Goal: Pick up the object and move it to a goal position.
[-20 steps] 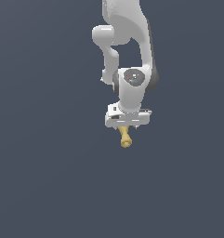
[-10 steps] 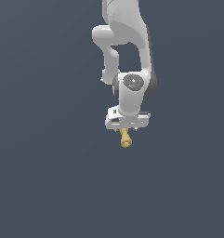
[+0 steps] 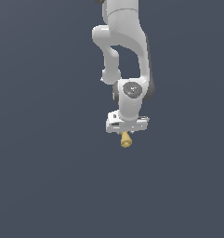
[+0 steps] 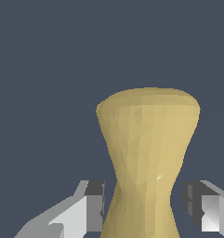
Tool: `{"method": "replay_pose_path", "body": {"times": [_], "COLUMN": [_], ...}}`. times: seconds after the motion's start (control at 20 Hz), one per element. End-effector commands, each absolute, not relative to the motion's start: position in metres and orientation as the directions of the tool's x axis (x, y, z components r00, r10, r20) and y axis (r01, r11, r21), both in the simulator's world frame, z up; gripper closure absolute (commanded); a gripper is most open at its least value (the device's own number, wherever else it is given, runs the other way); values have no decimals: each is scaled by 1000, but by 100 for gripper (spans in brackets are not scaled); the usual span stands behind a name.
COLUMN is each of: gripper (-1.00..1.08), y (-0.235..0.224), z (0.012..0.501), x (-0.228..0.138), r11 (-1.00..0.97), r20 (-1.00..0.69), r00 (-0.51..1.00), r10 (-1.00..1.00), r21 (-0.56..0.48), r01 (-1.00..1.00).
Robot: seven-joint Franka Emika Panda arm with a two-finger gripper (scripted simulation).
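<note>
The claw (image 3: 126, 131) points down, and the yellow object (image 3: 126, 139) sticks out below it, at 6 o'clock from the white hand. In the wrist view the two fingers (image 4: 92, 204) sit one on each side of the object's thin waist. Neither finger seems to touch it. Each has a small gap beside it. So the claw is partly spread around the object, and it is not pinching it yet.

I think the robot is at the picking-up step. Next it likely needs a firm squeeze on the thin middle, then a slow carry to the goal. No goal mark shows in either picture.

The object is mustard yellow and shaped like a little bone. It is thin in the middle and flares wide at its far end (image 4: 148, 109).
</note>
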State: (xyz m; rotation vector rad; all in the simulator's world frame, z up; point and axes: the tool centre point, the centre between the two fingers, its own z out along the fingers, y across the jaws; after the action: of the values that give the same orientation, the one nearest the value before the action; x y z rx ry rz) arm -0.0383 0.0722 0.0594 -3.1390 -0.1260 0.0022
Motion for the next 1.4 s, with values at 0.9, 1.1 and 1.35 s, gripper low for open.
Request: {"method": "replay_pose_path", "body": {"times": [0.9, 1.1, 1.35], "gripper": [108, 108, 108], "y": [63, 52, 34], "z": [80, 104, 147], "x": [-40, -42, -45], "r11": [-997, -997, -997], "r20": [0, 0, 0], "r00": [997, 997, 997], "r10": [80, 80, 80], "r21": [0, 0, -1], "r01": [80, 80, 80]}}
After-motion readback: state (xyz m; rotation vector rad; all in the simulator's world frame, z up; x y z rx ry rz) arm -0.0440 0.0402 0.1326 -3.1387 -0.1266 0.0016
